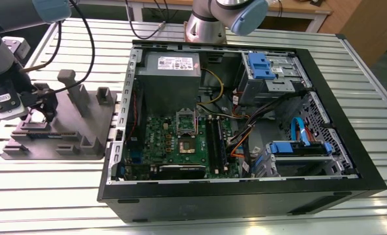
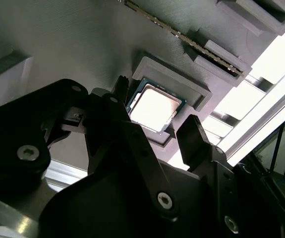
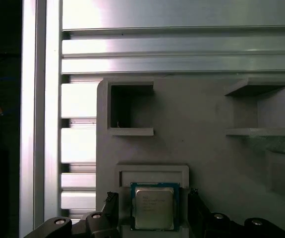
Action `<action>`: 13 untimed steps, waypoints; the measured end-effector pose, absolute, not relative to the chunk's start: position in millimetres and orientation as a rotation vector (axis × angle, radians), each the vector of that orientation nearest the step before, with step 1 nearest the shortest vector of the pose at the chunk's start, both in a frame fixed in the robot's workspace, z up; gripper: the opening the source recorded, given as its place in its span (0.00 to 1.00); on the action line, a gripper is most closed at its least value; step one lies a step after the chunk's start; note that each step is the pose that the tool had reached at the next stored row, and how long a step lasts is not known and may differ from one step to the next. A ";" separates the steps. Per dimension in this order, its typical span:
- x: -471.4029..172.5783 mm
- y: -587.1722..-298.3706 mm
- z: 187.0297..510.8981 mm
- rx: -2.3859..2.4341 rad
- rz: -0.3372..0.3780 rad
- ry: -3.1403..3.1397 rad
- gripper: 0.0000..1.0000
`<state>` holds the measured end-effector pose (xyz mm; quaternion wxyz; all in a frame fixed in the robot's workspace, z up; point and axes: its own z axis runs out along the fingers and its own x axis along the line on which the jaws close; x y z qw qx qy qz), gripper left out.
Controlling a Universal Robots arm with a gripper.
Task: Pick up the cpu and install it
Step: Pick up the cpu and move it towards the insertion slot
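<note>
Both jaws of my gripper (image 1: 43, 115) stand apart, flanking the cpu (image 3: 154, 207) seated in the grey fixture tray (image 1: 76, 142).

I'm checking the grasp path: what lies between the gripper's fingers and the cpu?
Only empty space. In the first wrist view the open gripper straddles the cpu, with nothing else between.

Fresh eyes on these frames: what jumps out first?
The open computer case with its green motherboard dominates the exterior view. At that view's left, the gripper hangs low over the grey fixture tray. In both wrist views its open fingers straddle the cpu, which lies flat in a square recess of the tray.
</note>
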<state>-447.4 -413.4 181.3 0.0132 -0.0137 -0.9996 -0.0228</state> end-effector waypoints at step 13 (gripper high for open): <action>-447.5 -413.4 181.1 -0.045 -0.071 -3.114 0.51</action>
